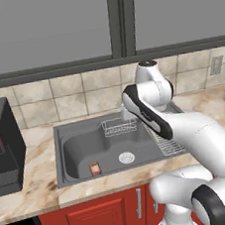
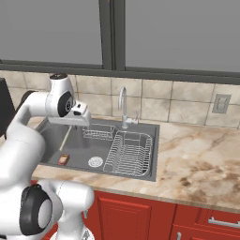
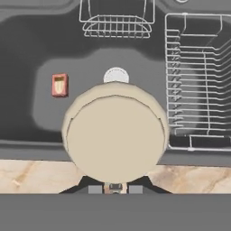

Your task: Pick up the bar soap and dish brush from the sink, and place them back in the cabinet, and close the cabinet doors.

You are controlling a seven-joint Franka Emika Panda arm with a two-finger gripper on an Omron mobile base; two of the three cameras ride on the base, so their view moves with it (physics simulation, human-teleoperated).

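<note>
Right now the gripper is clamped on the brush, holding it above the sink. Seen along the hand, the brush's round cream end sits dead centre, hiding most of the white drain at twelve o'clock behind it. The soap lies flat on the basin floor at about ten o'clock from the brush, well apart from it. A small wire basket hangs at twelve o'clock on the far wall, and the dish rack fills the side at two o'clock. From the right base camera, the brush's thin pale handle slants down under the hand.
</note>
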